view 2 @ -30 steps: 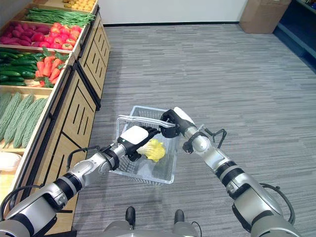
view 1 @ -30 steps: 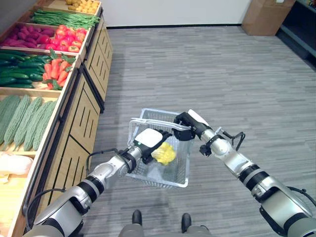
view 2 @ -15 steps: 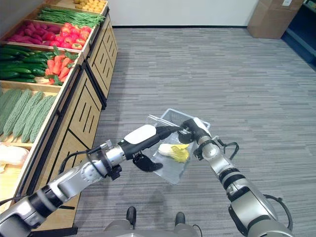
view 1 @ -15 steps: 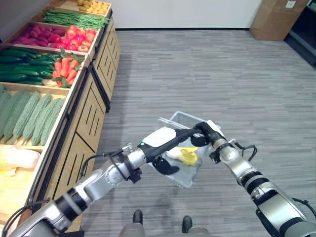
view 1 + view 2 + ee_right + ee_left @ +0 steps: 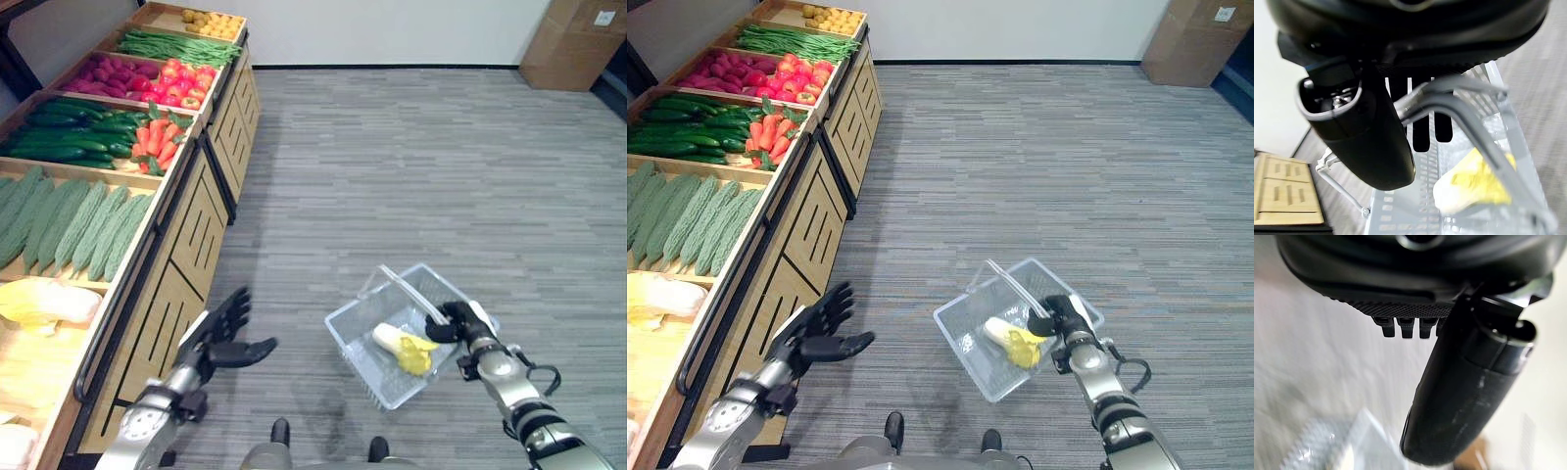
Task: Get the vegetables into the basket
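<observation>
Nearest to the robot, the left hand [image 5: 227, 336] hangs low on the left with its fingers spread wide and nothing in it, just beside the front of the long wooden produce stand [image 5: 186, 245] that runs along the left side. Over on the right, the right hand [image 5: 455, 320] has its fingers curled round the grey handle [image 5: 1459, 105] of the clear wire shopping basket [image 5: 364, 362], which hangs tilted above the grey striped carpet floor [image 5: 411, 157]. Inside the basket lies a pale cabbage with yellow leaves [image 5: 403, 347], resting toward the side nearest the right hand, so one vegetable is already in. Going further back along the stand, the near compartment holds another pale yellow-white cabbage [image 5: 44, 302], then comes a bin of bumpy light-green bitter gourds [image 5: 73, 223], then dark green cucumbers [image 5: 69, 139] with orange carrots [image 5: 160, 145] just to their right. Beyond those are purple sweet potatoes [image 5: 103, 78] beside red tomatoes [image 5: 183, 84], then long green beans [image 5: 176, 46], and at the far end small yellowish potatoes [image 5: 214, 20]. Way off in the far right corner a brown cardboard box [image 5: 584, 44] stands on the floor against the white wall [image 5: 392, 29].
</observation>
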You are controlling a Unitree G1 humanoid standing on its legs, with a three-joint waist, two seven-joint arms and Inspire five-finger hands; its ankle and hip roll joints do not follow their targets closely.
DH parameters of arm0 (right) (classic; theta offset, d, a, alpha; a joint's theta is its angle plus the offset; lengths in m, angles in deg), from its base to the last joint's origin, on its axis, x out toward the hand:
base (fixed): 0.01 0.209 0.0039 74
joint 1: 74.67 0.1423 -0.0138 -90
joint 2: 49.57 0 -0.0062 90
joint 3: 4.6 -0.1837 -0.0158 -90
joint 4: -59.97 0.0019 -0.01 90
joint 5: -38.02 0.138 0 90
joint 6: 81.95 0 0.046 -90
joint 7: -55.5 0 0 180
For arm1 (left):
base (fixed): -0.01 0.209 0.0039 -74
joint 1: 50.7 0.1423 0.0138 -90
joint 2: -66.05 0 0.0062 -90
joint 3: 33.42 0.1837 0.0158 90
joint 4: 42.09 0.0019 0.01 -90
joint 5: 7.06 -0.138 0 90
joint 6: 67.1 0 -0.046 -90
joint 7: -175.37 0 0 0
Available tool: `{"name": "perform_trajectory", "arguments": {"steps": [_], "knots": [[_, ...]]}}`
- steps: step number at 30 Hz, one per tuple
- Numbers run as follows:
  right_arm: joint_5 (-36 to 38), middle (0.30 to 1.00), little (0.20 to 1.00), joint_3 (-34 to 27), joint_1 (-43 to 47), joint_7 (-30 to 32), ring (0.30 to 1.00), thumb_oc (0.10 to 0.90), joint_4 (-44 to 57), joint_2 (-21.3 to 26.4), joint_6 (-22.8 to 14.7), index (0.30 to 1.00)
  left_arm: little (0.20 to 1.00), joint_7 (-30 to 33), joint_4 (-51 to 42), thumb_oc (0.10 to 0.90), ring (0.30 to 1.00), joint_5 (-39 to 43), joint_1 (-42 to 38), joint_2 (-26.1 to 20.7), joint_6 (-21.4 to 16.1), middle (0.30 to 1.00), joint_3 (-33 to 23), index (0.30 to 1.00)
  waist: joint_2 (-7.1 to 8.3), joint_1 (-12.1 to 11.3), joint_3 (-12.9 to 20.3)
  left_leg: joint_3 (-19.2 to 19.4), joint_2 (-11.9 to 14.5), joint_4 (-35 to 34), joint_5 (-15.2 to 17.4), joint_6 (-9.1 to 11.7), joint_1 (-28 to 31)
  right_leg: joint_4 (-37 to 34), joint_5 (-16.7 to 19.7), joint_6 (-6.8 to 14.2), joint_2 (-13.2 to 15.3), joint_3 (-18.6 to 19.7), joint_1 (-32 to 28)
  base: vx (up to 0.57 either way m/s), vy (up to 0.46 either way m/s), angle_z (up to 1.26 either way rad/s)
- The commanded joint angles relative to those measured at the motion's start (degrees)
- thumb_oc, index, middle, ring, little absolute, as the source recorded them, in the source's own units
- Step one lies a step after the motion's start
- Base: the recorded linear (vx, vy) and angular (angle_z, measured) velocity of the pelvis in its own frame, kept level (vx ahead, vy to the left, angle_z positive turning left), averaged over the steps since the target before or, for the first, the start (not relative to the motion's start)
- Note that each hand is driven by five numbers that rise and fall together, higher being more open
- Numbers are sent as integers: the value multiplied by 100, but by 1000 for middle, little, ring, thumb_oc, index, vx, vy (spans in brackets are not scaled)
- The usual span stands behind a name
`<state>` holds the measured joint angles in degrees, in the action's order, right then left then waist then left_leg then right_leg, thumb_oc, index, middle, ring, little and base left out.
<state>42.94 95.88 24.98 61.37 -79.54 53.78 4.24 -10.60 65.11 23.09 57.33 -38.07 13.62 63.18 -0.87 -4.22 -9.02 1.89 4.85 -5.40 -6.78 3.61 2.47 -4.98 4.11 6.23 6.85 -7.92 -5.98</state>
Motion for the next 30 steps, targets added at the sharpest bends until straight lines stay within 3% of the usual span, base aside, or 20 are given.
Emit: {"name": "perform_trajectory", "arguments": {"steps": [1,3,7,10,14,30], "knots": [[296,300,300,-495,849,232,300,400,422,573,-712,300,1000,217,162,900,1000,-1171,-493,-113,-403,1000,24,1000,253,-118,502,70,17,40,221,69,-30,-2,225,216,222,47,198,-5,-10,6],[347,300,300,-588,827,231,300,400,348,594,-715,300,1000,302,521,900,1000,-1608,-540,-94,-431,1000,17,1000,254,-120,501,69,16,40,221,71,-35,-2,227,219,220,48,201,-2,-5,2],[499,300,300,-854,642,211,300,400,261,687,-783,300,1000,588,2076,900,1000,-2733,-792,165,-332,1000,87,1000,274,-98,499,118,38,40,223,83,-39,-2,221,217,205,75,222,0,0,0],[545,300,300,-1050,309,189,300,400,346,678,-864,300,1000,743,3758,900,1000,-3030,-1096,680,-152,1000,-69,1000,289,2,511,178,51,40,228,93,-16,-2,232,204,184,119,247,1,4,-5],[589,300,300,-1294,-120,211,300,400,589,615,-944,300,1000,1036,5070,900,1000,-3668,-1322,1036,14,1000,-188,1000,304,104,528,229,78,40,240,109,10,-2,229,191,162,170,258,5,-6,-8],[796,300,300,-1777,-561,457,300,400,75,505,-928,300,1000,1460,5779,900,1000,-4020,-1283,1425,300,1000,-437,1000,293,184,533,314,131,40,263,125,77,-2,206,176,110,241,269,5,-10,-6]]}}
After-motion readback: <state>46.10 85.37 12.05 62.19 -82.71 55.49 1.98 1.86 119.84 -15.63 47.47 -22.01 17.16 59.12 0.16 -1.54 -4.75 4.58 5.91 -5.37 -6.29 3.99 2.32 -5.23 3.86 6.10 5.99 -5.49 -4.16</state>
